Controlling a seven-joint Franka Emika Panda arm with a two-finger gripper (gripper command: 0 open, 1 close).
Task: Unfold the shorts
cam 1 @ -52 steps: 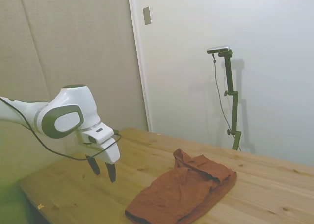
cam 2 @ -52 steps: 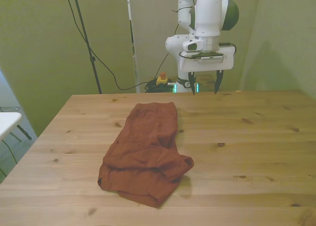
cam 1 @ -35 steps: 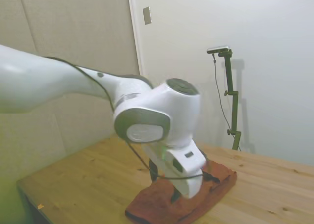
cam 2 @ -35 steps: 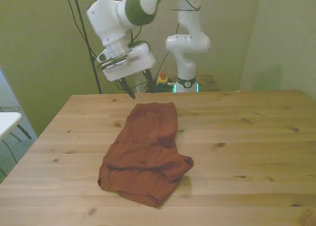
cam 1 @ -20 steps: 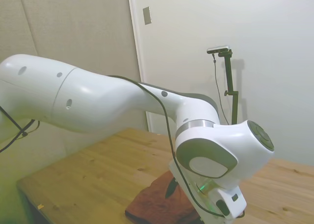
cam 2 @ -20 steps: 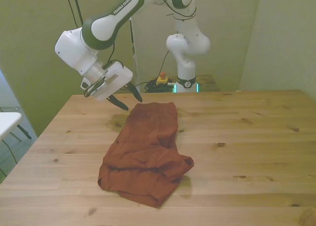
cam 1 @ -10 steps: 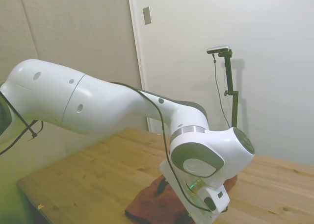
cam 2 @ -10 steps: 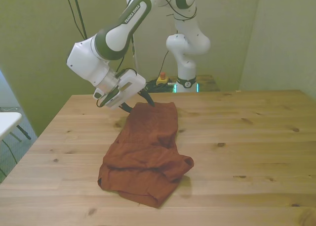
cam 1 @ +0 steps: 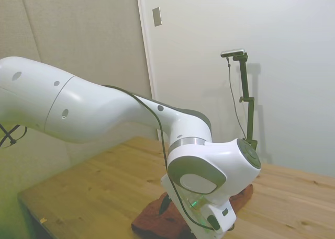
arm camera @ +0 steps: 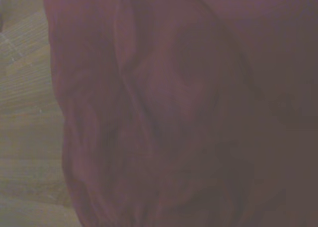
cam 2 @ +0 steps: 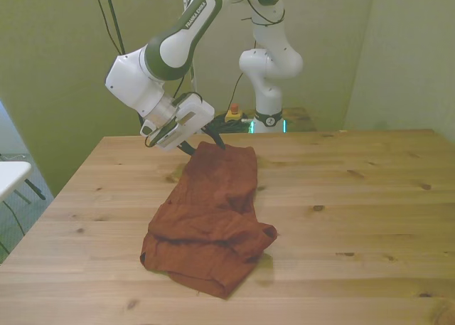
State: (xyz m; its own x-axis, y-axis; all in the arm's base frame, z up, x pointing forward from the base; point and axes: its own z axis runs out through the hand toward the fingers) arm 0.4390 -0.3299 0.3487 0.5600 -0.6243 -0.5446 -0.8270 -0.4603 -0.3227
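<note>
- shorts point(cam 2: 213, 218): rust-brown, soft and limp, look light; lie folded on the wooden counter point(cam 2: 370, 197), in the front view spanning from about 12 o'clock of centre down to 7 o'clock.
- Handling guess: cloth will drape and sag when lifted, not hold shape; no breakage risk; weave looks matte, so a pinch should hold without slipping.
- Bottom end in the front view is doubled over, rumpled, with a thick fold ridge running toward 4 o'clock; top end is flatter with a straight edge.
- tool point(cam 2: 202, 141): at the shorts' far edge, 12 o'clock end of the cloth in the front view; dark fingers touch or sit just over the fabric corner. It is released, not clenched on the cloth.
- Side view: wrist housing hides most of the shorts point(cam 1: 152, 220); only strips show beside it.
- Wrist view: blurred reddish cloth point(arm camera: 164, 113) with soft creases, bare wood at one side.
- Where to hold, judged: one layer only, at an edge or corner, then draw it outward; grabbing the thick fold would drag everything.
</note>
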